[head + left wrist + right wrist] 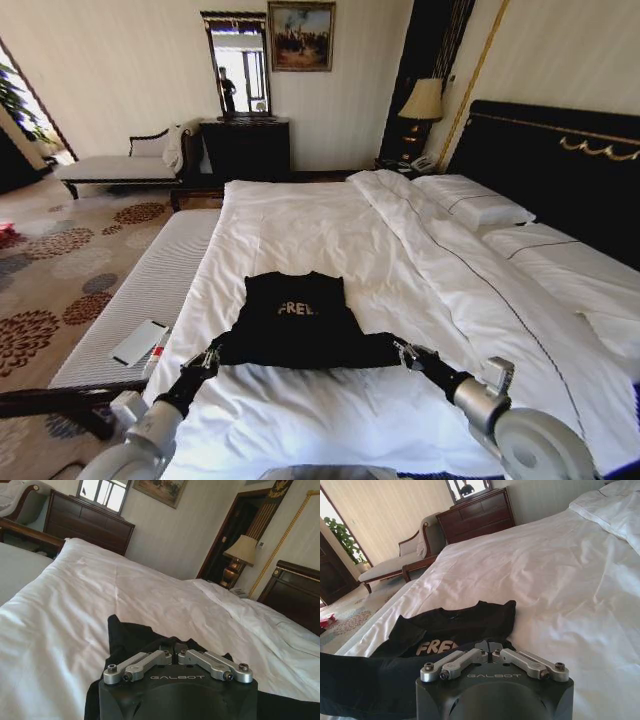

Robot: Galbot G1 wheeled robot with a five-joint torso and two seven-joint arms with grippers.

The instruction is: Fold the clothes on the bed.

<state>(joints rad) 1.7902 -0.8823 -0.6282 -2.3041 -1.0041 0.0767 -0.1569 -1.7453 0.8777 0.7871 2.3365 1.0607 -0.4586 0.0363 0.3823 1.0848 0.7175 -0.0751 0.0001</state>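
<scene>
The clothes are one black T-shirt with white lettering, lying on the near part of the bed. My left gripper is at the shirt's near left corner and my right gripper at its near right corner. Both are shut on the near edge, which stretches as a dark band between them. In the left wrist view the closed fingertips pinch black fabric. The right wrist view has the shut right gripper on the band, with the T-shirt and its lettering beyond.
White pillows and a dark headboard stand at the right. A padded bench runs along the bed's left side with a white flat device on it. A chaise, dresser and lamp line the far wall.
</scene>
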